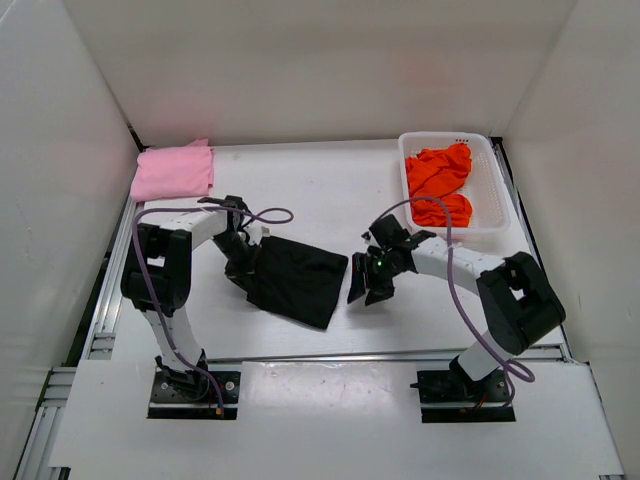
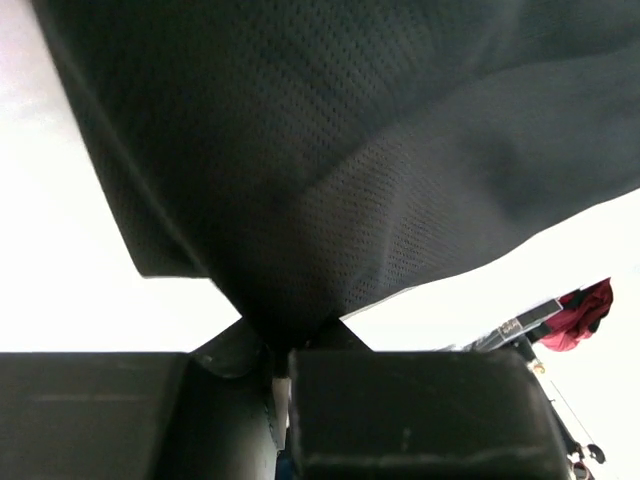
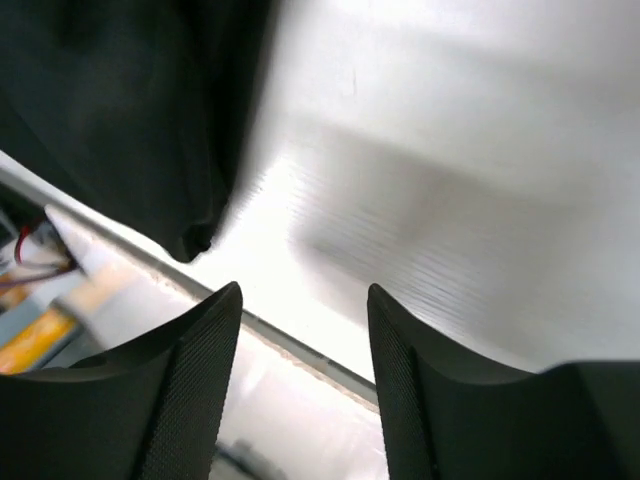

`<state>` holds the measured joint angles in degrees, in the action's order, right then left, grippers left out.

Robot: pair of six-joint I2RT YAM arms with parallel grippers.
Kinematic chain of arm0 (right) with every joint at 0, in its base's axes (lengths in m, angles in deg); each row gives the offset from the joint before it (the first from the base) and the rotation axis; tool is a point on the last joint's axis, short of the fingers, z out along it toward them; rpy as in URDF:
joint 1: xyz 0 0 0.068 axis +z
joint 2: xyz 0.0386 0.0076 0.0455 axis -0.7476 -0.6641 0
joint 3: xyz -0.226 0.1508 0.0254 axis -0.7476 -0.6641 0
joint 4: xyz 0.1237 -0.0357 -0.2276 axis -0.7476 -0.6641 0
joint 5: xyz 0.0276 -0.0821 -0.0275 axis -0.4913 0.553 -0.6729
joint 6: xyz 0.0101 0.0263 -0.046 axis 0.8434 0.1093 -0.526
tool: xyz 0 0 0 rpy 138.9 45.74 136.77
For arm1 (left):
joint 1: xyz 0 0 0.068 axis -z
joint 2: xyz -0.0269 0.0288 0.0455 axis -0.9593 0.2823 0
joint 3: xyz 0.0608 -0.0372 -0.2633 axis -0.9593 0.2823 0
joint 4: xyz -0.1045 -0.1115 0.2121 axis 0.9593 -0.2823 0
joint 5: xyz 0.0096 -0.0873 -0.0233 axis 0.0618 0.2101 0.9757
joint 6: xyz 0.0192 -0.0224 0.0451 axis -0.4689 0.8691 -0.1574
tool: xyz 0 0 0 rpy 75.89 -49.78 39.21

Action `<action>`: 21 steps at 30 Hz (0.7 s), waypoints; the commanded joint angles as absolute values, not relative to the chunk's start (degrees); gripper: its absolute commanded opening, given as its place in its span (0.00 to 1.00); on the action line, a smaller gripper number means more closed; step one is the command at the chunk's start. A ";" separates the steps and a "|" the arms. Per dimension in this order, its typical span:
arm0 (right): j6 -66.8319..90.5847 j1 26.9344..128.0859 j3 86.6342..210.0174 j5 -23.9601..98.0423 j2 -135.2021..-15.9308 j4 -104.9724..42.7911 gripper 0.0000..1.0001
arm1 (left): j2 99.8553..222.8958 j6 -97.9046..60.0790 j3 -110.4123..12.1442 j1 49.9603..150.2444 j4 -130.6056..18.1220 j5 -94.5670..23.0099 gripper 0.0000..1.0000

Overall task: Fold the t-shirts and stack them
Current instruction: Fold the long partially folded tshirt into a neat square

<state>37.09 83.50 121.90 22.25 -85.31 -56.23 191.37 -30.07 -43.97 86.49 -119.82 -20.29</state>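
Well, the black shirt is lying folded, its long axis slanting left-to-right — left gripper pinching its edge, right gripper gaping empty.

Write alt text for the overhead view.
Seen from above, the left tool pinches the left edge of a black shirt in the middle, while the right tool hangs open beside its right edge. A folded pink shirt lies far left; an orange shirt sits crumpled in a white basket far right.
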 commanded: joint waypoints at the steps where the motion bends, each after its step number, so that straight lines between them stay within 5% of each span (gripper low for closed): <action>1: 31.27 83.10 130.68 32.36 -82.02 -59.59 0.60 | 187.84 -30.49 -42.18 86.79 -120.40 -21.36 0.16; 14: 21.06 83.10 149.16 28.78 -99.07 -59.67 0.75 | 187.31 -30.49 -38.84 86.79 -118.81 -21.89 0.19; 21: 20.44 83.10 152.67 25.44 -104.25 -59.67 0.67 | 187.83 -30.49 -38.84 86.79 -118.81 -21.89 0.19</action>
